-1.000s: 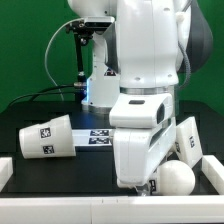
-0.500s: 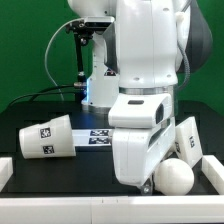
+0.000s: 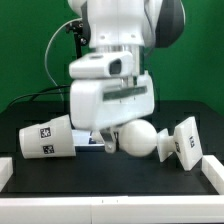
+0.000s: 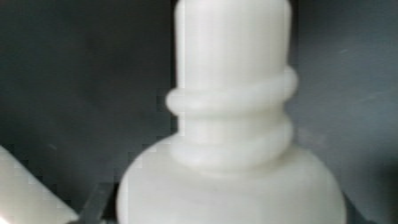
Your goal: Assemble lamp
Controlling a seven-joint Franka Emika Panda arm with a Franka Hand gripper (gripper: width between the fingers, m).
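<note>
My gripper is shut on the white rounded bulb and holds it sideways just above the black table, neck away from the hand. One finger shows below the hand, at the bulb's left side; the other is hidden by the bulb. In the wrist view the bulb fills the picture, its ringed neck pointing away and its round body near the camera. The conical shade lies on its side at the exterior view's left. The boxy base leans at the exterior view's right, close to the bulb's round end.
The marker board lies between the shade and my hand, mostly hidden. A low white rail runs along the table's front and side edges. Cables and a stand are behind. A white edge shows beside the bulb in the wrist view.
The arm has risen and swung to the exterior view's left, carrying the bulb from the front right corner up to the middle of the table, beside the base.
</note>
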